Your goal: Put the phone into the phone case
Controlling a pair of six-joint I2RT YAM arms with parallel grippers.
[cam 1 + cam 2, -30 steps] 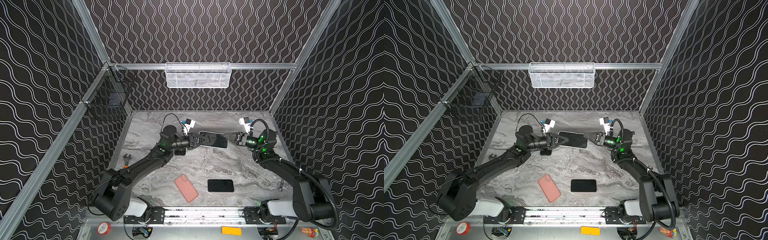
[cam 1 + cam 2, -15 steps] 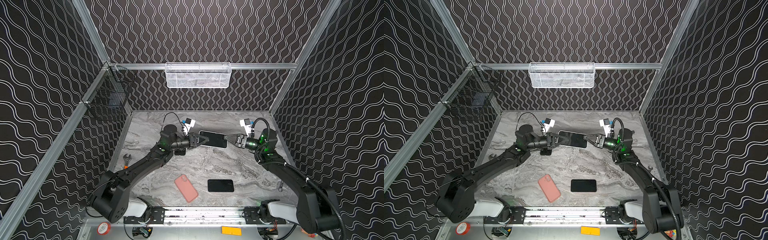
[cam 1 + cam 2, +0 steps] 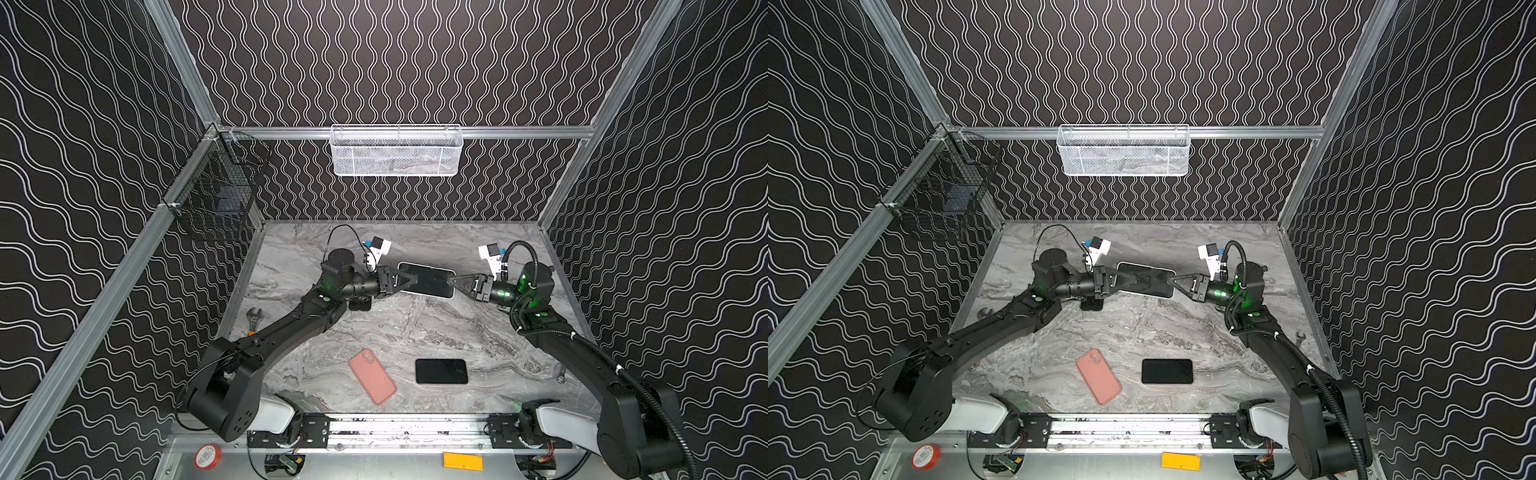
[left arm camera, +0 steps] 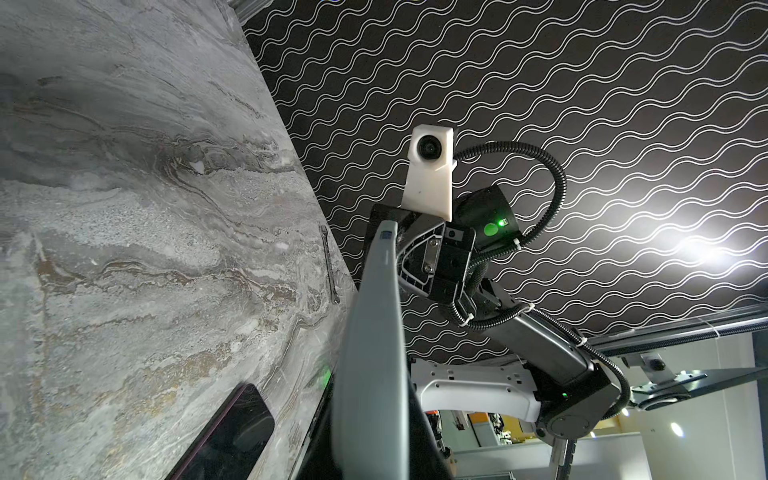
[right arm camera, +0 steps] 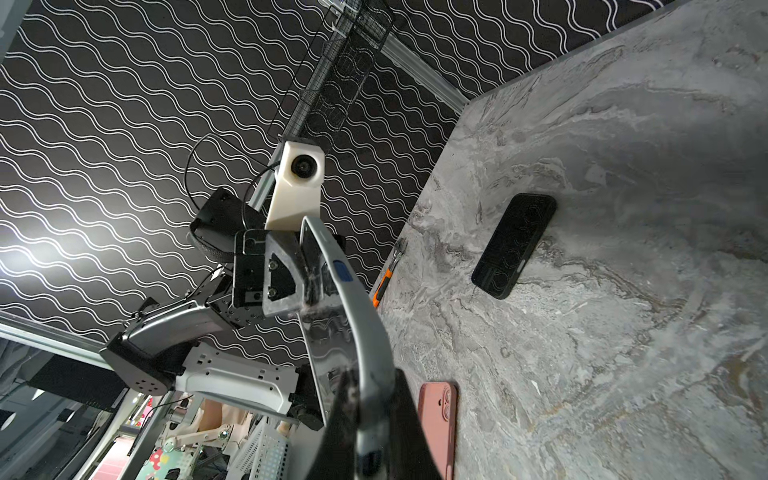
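Observation:
In both top views the phone (image 3: 430,279) (image 3: 1148,280), black-screened, hangs level above the back middle of the table. A pale grey phone case wraps its edge (image 4: 374,353) (image 5: 357,324). My left gripper (image 3: 409,279) (image 3: 1127,279) (image 4: 372,457) is shut on its left end. My right gripper (image 3: 453,282) (image 3: 1173,281) (image 5: 370,436) is shut on its right end. How fully the phone sits in the case is not visible.
A pink phone or case (image 3: 372,376) (image 5: 436,424) and a black phone (image 3: 441,371) (image 4: 232,432) lie near the front. A black slab (image 3: 360,304) (image 5: 515,245) lies under my left gripper. Wrenches (image 3: 253,320) (image 3: 559,378) rest by the side walls. A white basket (image 3: 397,151) hangs at the back.
My right gripper stayed shut and moved a little down and toward the front at the phone's right end. The left gripper kept its hold and the phone stayed about where it was.

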